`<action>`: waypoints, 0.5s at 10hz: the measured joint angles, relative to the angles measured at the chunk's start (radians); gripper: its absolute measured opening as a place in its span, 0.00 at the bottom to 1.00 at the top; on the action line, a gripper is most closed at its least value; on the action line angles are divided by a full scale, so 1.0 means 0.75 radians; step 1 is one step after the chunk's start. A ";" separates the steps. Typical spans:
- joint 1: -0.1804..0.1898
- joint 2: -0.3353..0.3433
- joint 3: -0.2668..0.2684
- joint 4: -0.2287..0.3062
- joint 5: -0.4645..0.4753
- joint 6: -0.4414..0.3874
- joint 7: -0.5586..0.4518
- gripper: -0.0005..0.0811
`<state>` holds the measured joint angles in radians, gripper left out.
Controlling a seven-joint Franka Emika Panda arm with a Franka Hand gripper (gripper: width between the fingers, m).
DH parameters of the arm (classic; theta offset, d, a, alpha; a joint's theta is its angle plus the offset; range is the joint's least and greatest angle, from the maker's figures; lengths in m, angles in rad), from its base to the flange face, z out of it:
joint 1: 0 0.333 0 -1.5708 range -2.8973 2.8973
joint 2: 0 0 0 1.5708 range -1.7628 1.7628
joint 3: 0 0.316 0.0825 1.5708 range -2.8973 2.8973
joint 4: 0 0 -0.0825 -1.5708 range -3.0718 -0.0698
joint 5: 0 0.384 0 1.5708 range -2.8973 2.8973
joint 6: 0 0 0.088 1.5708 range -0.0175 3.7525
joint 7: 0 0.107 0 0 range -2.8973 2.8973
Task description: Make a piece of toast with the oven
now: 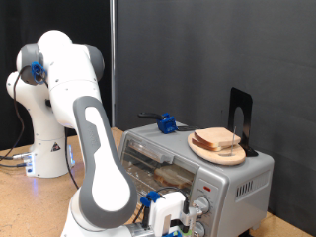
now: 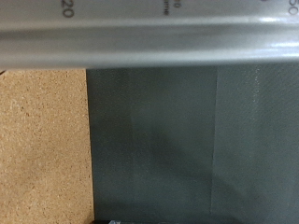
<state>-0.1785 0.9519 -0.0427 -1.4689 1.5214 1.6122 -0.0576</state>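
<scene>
Black curtains back the wooden table [image 1: 25,193]; claw [image 1: 166,219] at the oven [image 1: 188,168], grip unclear.

A light-brown wooden table [image 1: 30,202] carries the oven [image 1: 232,183] and the robot's white base [image 1: 44,153].

From my remote station, this reads as a robotics lab rather than a kitchen: a black curtain [image 1: 197,49] hangs as backdrop, a white arm [image 1: 74,109] stands on its base atop a wooden table [image 1: 25,202], and cables [image 1: 12,158] trail beside it. An oven [image 1: 212,178] sits on that table, a plate [image 1: 219,153] of bread on its roof beside a black bookend [image 1: 242,118]. My wrist view shows only cork-like board [image 2: 42,149], grey metal and dark backdrop.
</scene>
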 joint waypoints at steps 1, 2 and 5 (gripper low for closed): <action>0.002 0.000 0.001 0.001 -0.002 0.000 -0.009 0.87; 0.009 0.000 0.002 0.001 -0.003 0.002 -0.011 0.87; 0.016 0.001 0.002 0.001 -0.004 0.011 -0.011 0.43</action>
<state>-0.1664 0.9524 -0.0414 -1.4685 1.5183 1.6206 -0.0661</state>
